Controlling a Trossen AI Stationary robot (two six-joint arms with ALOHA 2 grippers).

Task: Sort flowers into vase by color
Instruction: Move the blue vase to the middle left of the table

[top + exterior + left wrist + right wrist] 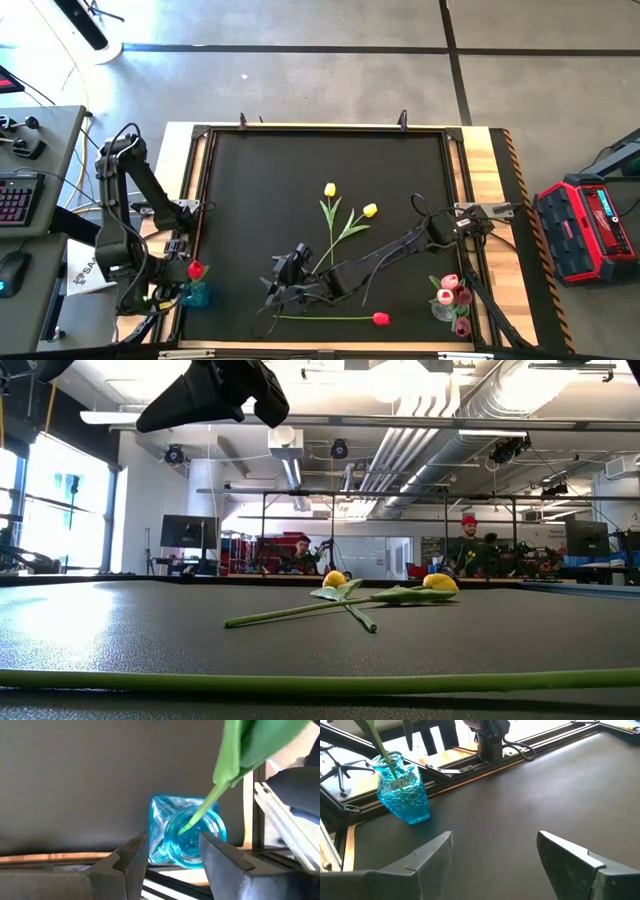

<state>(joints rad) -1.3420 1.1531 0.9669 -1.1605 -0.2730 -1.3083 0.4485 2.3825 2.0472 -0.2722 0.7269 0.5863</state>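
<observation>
A red tulip (195,270) stands in the blue glass vase (195,293) at the mat's near left corner, its stem (200,812) leaning in the vase mouth. My left gripper (172,847) hovers open just above the vase, with the stem outside its fingers. Another red tulip (380,318) lies flat near the front edge. My right gripper (272,285) hangs open over the mat above that tulip's stem end, nothing between its fingers (430,855). Two yellow tulips (330,190) (370,210) lie crossed mid-mat. Pink tulips stand in a clear vase (450,295) at the near right.
A raised metal frame (200,200) borders the black mat; the blue vase stands close to its left rail. In the low view the lying tulip's stem (300,682) runs across the foreground. People sit at desks far behind the table.
</observation>
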